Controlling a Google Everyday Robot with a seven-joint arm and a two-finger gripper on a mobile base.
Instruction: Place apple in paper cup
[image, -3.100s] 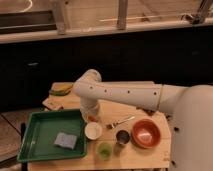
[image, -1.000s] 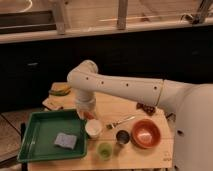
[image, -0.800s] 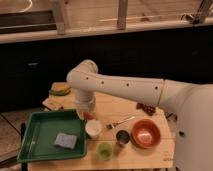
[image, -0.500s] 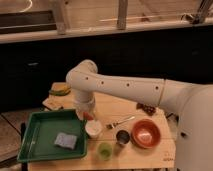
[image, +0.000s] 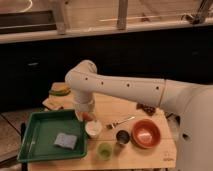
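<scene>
My gripper (image: 87, 115) hangs from the white arm's wrist (image: 84, 102) at the table's left middle, pointing down. It is starting to open around the apple (image: 89, 116), a small orange-red fruit that shows just under the wrist. The paper cup (image: 93, 129), small and white, stands right below and slightly in front of the apple, beside the tray's right edge. The apple is above the cup's back rim, not inside it. The fingers are mostly hidden by the wrist.
A green tray (image: 42, 131) with a blue-grey sponge (image: 65, 141) lies at the left. A translucent green cup (image: 104, 150), a dark metal cup (image: 122, 136), an orange-red bowl (image: 145, 133) and a fork (image: 120, 121) stand to the right. A yellow-green item (image: 60, 90) lies at the back left.
Since three seconds ago the gripper has risen a little over the cup. In the last second almost nothing has moved.
</scene>
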